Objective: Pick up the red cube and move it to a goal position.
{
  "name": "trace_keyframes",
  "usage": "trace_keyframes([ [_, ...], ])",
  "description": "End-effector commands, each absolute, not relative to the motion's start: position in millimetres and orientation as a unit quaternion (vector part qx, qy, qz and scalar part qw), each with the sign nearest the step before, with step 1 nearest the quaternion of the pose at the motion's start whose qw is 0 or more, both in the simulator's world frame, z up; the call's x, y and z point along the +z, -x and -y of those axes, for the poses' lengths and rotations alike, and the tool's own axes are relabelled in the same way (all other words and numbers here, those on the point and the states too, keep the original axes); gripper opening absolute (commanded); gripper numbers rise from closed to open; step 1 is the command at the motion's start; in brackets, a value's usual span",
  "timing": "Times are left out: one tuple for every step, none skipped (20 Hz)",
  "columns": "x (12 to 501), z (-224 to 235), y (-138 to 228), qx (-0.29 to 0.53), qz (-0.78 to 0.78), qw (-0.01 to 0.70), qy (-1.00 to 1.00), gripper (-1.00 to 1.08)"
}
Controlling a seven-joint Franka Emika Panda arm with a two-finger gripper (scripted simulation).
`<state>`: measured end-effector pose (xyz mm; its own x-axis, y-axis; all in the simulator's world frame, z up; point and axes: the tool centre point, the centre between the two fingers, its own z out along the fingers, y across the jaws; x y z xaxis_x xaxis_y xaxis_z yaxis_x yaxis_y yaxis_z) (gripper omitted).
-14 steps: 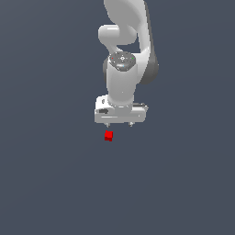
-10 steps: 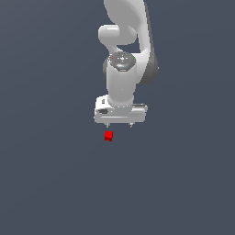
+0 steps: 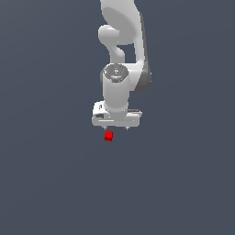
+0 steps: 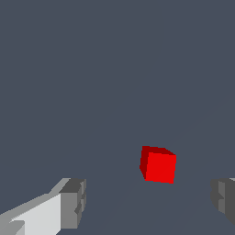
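Note:
The red cube (image 3: 109, 136) is tiny and lies on the dark grey floor, just below the white gripper (image 3: 116, 128) in the exterior view. It sits under the finger on the exterior view's left. The gripper points down and is open and empty. In the wrist view the cube (image 4: 158, 165) shows between the two grey fingertips (image 4: 73, 202), closer to one of them, with wide gaps on both sides. The gripper (image 4: 148, 199) does not touch the cube.
The white arm (image 3: 120, 55) rises above the gripper toward the top of the exterior view. The plain dark grey floor (image 3: 50, 183) fills the remainder of both views.
The gripper has come down a little toward the red cube, staying open. The cube has not moved.

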<state>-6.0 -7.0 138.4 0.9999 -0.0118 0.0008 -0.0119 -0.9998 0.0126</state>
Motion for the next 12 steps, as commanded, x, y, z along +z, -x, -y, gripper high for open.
trace_keyframes([
  [120,14,11,0.000,0.016,0.006,-1.000,1.00],
  [111,18,13,0.000,0.020,0.005,-1.000,1.00],
  [102,21,15,0.000,0.025,0.005,-1.000,1.00],
  [93,25,17,0.000,0.030,0.005,-1.000,1.00],
  [84,28,19,0.000,0.034,0.004,-0.999,1.00],
  [76,31,21,0.000,0.039,0.004,-0.999,1.00],
  [68,34,22,0.000,0.043,0.003,-0.999,1.00],
  [61,36,24,0.000,0.046,0.003,-0.999,1.00],
  [54,39,26,0.000,0.050,0.003,-0.999,1.00],
  [48,41,27,0.000,0.053,0.002,-0.999,1.00],
  [43,43,28,0.000,0.056,0.002,-0.998,1.00],
  [38,44,29,0.000,0.058,0.002,-0.998,1.00],
])
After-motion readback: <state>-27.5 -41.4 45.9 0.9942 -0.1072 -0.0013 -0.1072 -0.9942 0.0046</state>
